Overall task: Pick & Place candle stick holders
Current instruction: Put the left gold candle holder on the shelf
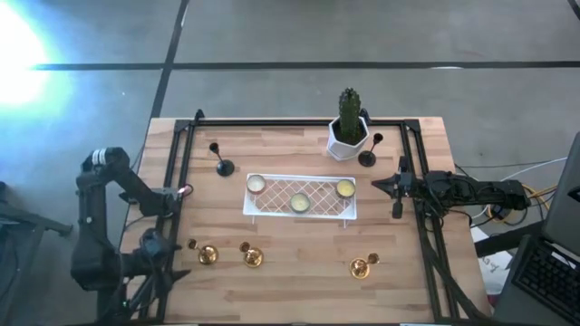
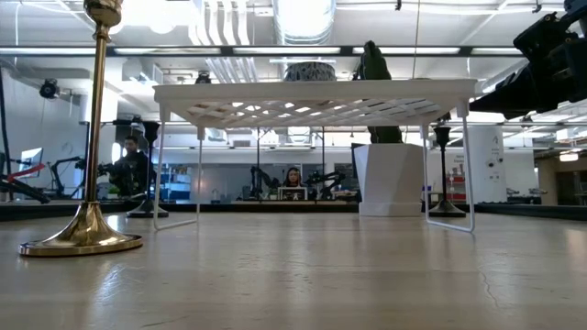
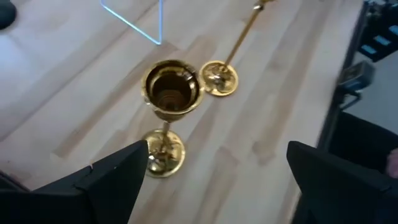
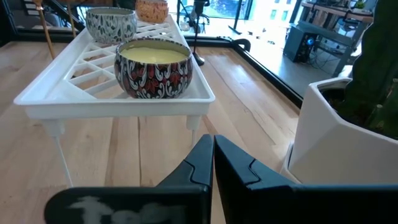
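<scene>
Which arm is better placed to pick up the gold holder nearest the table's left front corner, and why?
Left. The left gripper is open just above that gold holder, while the right gripper is shut beside the white rack, farther off.

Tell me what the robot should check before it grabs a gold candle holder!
1. Left tool open wide enough: ok.
2. Nearest gold holder standing upright on the table: ok.
3. Holder lined up between the fingers: not ok, it sits off toward one finger.
4. Second gold holder apart from the first: ok, though close.
5. Right tool out of the way: ok, shut and waiting near the white rack.
</scene>
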Available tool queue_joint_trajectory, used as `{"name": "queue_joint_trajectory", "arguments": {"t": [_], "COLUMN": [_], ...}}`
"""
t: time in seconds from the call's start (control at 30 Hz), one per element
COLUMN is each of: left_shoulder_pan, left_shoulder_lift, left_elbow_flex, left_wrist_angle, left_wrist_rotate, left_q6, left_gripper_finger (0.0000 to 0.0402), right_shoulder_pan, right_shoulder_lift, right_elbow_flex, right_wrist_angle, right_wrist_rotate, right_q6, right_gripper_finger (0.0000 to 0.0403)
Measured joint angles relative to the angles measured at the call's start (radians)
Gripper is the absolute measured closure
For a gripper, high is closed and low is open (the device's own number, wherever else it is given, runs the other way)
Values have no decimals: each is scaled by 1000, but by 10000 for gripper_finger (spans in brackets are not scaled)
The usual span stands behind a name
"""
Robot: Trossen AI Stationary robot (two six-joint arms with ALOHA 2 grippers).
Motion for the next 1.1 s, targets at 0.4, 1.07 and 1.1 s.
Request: {"name": "queue_joint_trajectory", "arguments": {"t": [0.4, 1.07, 1.1], "left_shoulder_pan": [13, 49, 49], "left_shoulder_lift": [-39, -88, -90], "left_elbow_flex": [-203, -348, -349], "left_wrist_angle": [184, 295, 294], "left_wrist_rotate": [-33, -70, -68], "left_q6": [56, 29, 40], "left_gripper_finger": [14, 14, 14], "right_shoulder_pan": [0, 0, 0], "right_shoulder_lift": [0, 0, 0], "right_elbow_flex": [0, -2, -2], "right_wrist_angle": [0, 0, 0], "right_wrist_rotate": [0, 0, 0], "right_q6": [0, 0, 0], "right_gripper_finger": [394, 394, 394]}}
